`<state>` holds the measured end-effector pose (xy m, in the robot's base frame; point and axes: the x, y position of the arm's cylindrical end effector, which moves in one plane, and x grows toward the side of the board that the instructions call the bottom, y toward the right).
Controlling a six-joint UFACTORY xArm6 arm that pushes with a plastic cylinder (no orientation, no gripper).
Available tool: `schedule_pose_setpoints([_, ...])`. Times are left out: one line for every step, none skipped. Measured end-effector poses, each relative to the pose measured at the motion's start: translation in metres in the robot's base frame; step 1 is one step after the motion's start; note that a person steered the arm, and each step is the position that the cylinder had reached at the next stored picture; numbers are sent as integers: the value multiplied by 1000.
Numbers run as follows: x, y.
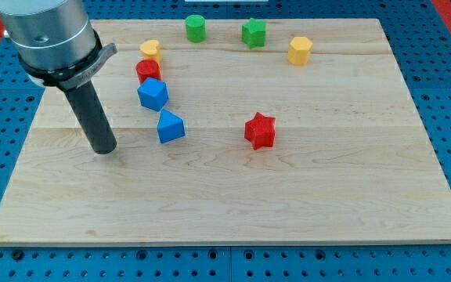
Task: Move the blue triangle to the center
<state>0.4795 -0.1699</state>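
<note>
Tip (105,148) near board's left edge, gripperless, clear of small blue plastic triangle (170,126); light, slippery — push its left face.

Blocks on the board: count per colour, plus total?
Blue: 2, the blue cube and the blue triangle
Red: 2, the red star and the red block
Yellow: 2, the yellow hexagon and the yellow block
Green: 2, the green cylinder and the green star
Total: 8
My tip is to the view's left of the blue triangle, apart from it.
</note>
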Motion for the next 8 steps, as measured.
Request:
schedule_pose_setpoints([0, 8])
schedule_pose_setpoints([4, 30])
schedule_pose_setpoints([4, 43])
schedule_pose_setpoints([4, 51])
schedule_pose_setpoints([4, 51])
schedule_pose_setpoints([4, 51])
schedule_pose_setpoints([3, 29])
schedule_pose_setpoints([3, 35])
